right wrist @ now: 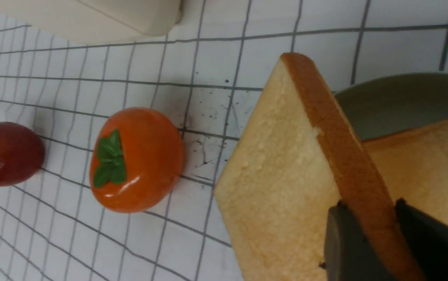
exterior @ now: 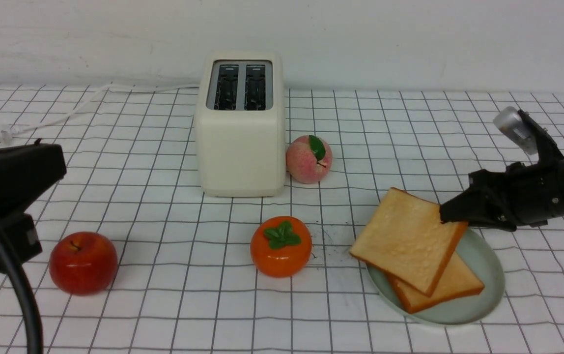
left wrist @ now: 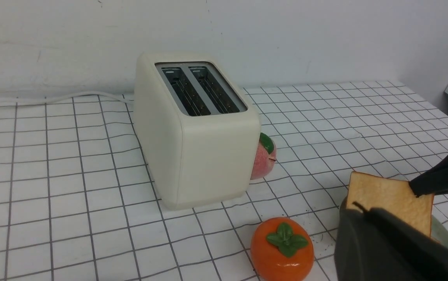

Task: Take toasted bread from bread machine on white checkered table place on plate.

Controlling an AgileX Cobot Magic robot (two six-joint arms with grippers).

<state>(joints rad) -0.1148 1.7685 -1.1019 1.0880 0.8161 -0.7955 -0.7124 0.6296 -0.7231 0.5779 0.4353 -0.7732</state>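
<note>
Looking across the counter (exterior: pixel 409 128), we see the right claw (exterior: pixel 453 215) opening around the crust edge of the upper slice (exterior: pixel 407 241) of toasted bread, near its far right corner. That slice is tilted, the side by the claw raised. It overlaps the lower slice (exterior: pixel 454 287), which lies flat in the plate (exterior: pixel 486 260), and its left corner juts past the plate's rim. We cannot tell whether the two slices touch. The bread machine (exterior: pixel 240 137) stands at the back, well apart from the plate, with a peach (exterior: pixel 308 160) just beside its right wall. A persimmon (exterior: pixel 281 246) sits nearer us and an apple (exterior: pixel 83 263) far left. Of the left claw (left wrist: pixel 380 242) we see only a dark part, so we cannot tell whether it is released or clenched.
</note>
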